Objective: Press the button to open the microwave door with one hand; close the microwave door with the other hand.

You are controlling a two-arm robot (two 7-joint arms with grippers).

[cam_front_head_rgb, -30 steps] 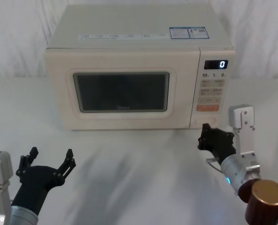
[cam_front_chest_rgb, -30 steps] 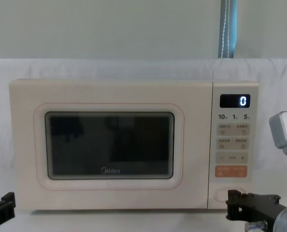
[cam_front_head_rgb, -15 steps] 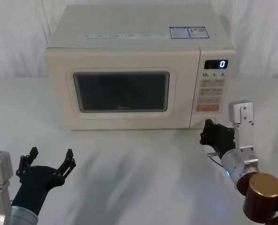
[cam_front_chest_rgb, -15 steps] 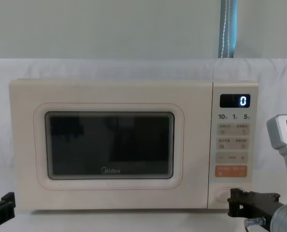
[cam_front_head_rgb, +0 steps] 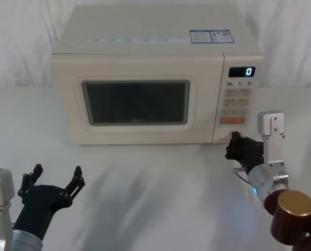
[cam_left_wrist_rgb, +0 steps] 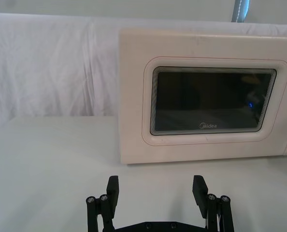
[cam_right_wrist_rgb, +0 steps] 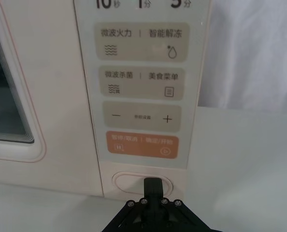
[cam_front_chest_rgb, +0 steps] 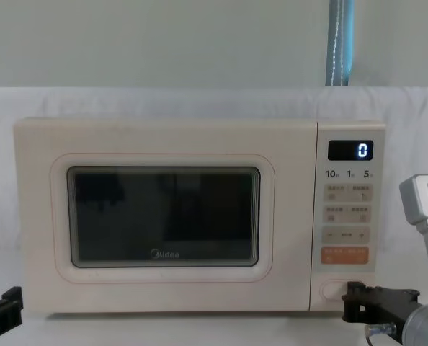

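While the microwave door (cam_front_head_rgb: 136,102) was shut flush in the face of the microwave (cam_front_head_rgb: 155,73), the right end effector (cam_front_head_rgb: 233,144) sat right at the oven's lower right corner, fingers pinched together around nothing, the tip just in front of the button (cam_right_wrist_rgb: 142,184), touching or a hair off, I couldn't tell which. That button was the big blank oval at the very bottom of the microwave's control panel, directly under the orange key (cam_right_wrist_rgb: 141,144). To press well, I judged, the tip wanted to drive straight in at the oval's middle, square to the microwave's face, keeping low so it didn't catch the orange key above. The left end effector (cam_front_head_rgb: 53,180) hung well out in front of the microwave's left half, above the table (cam_front_head_rgb: 155,178), fingers spread wide and empty. It looked fairly placed to meet the door once that swung out, and it ought to stay off the door's path until then. The count: one microwave, one door, one oval button, one orange key, two end effectors.
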